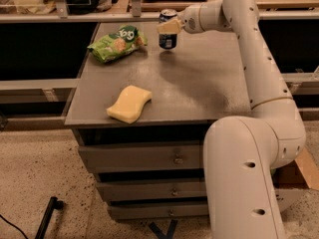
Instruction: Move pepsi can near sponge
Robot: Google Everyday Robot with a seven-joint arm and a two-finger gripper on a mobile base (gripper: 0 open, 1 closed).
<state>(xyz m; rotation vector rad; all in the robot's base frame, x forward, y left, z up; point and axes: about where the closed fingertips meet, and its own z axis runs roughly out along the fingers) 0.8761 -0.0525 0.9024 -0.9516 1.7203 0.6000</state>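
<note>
The pepsi can is dark blue with a silver top and is held upright just above the far part of the grey table, right of the green bag. My gripper reaches in from the right and is shut on the can's upper half, with one yellowish finger across its front. The pale yellow sponge lies flat near the table's front left edge, well apart from the can.
A green snack bag lies at the back left of the table, close to the can. My white arm runs along the table's right side. Drawers sit under the tabletop. Shelving stands behind the table.
</note>
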